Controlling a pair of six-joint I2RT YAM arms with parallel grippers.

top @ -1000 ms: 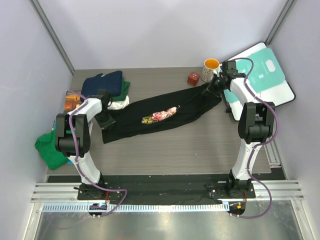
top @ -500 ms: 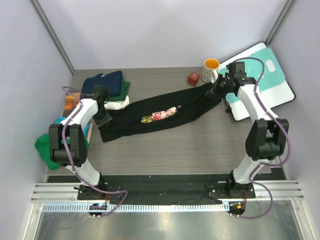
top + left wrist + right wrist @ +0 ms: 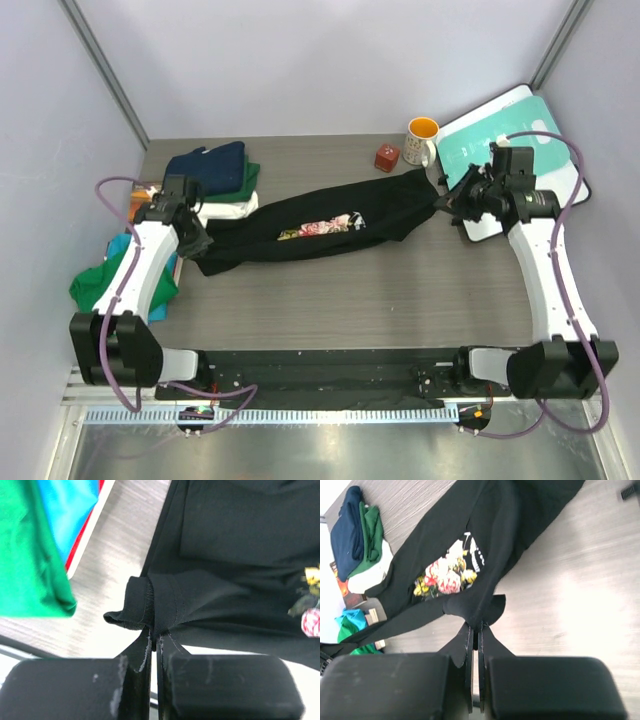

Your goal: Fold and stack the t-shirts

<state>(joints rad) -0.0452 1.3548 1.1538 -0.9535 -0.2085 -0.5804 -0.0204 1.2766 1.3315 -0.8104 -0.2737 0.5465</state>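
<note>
Two pincers grip one black shirt, which is drawn out between them across the middle of the bench. The left pincer is clenched on a bunched, stitched fold at the shirt's left end. The right pincer is clenched on a small pinch of cloth at the right end, near the board.

From above, the shirt runs as a long narrow band from lower left to upper right. Its rose print sits near the middle, partly tucked into a crease. Both ends rise to the fingertips; whether the middle rests on the bench I cannot tell.

At the far left a navy shirt lies folded on a dark green shirt, with white cloth under both. A bright green shirt hangs over the bench's left edge, with a teal shirt just beside it.

A mug stands at the far right, and a red cube is just left of it.
</note>
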